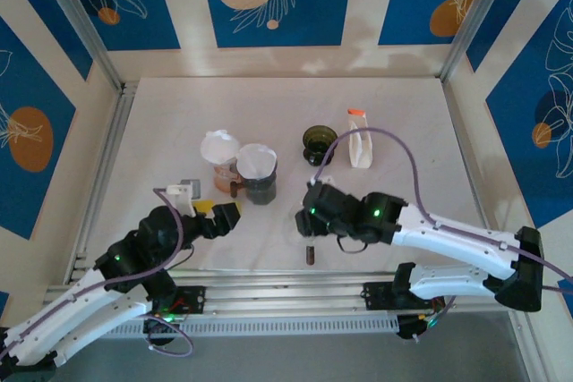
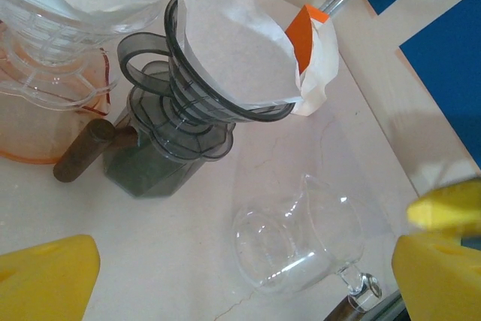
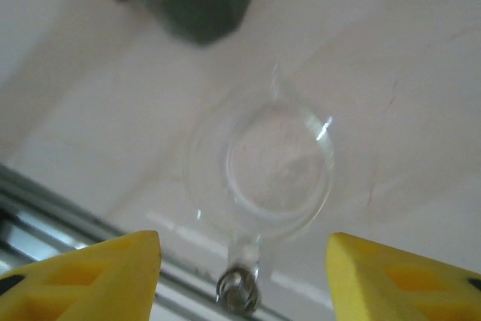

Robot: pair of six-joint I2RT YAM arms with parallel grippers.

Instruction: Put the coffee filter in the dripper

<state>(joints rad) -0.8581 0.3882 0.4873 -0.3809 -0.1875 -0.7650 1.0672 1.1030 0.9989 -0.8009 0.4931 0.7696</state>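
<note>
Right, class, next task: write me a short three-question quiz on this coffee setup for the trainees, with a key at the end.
1. True or false: a paper filter already sits in the grey dripper.
2. What lies under the right gripper in its wrist view? A) a clear glass pitcher B) a metal spoon C) a kettle
3. Is the left gripper open or shut?
Key: 1 true; 2 A; 3 open, its yellow fingers wide apart with nothing held.
</note>
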